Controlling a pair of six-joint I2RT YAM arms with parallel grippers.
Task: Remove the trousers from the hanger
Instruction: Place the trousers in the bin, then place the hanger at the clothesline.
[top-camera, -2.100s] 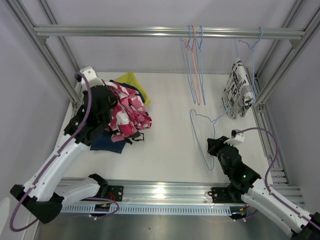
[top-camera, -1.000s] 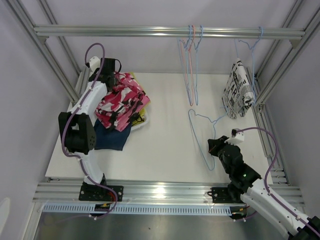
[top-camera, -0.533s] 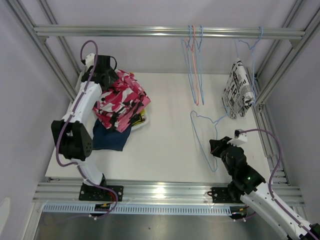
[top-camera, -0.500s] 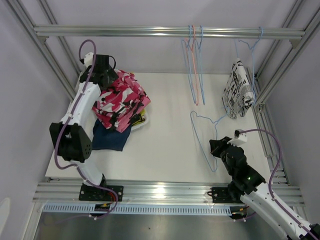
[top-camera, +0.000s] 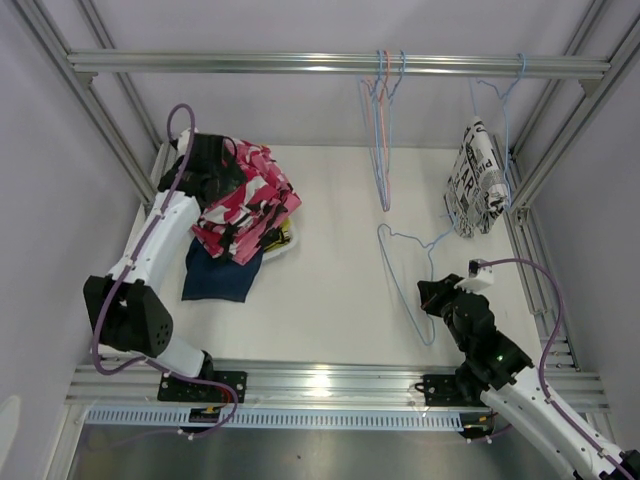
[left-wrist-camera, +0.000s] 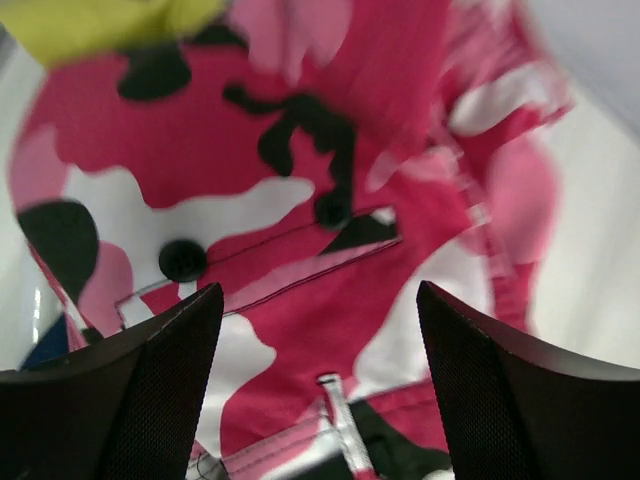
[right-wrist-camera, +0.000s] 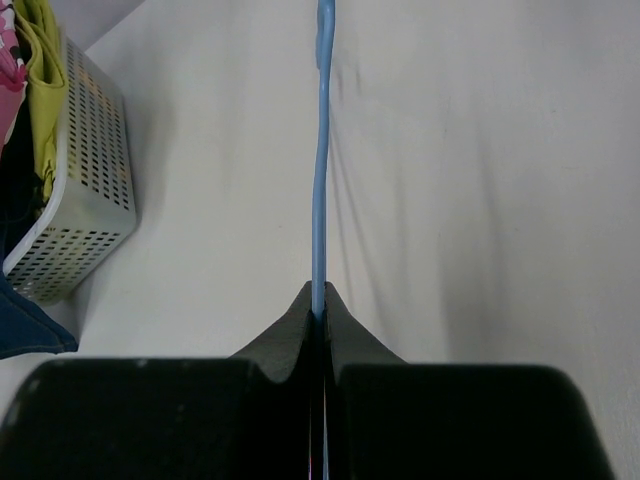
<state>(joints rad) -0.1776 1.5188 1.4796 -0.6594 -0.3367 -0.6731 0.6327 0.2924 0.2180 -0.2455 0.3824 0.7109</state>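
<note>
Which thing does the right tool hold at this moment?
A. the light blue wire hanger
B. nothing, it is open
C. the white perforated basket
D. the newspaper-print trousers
A: in the right wrist view the right tool is shut on the thin light blue wire hanger, which runs straight out from between its fingers.

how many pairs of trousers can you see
4: pink-red patterned pair on top at left, navy pair beneath, yellow pair beside them, newspaper-print pair hanging far right. Others may be hidden underneath.
</note>
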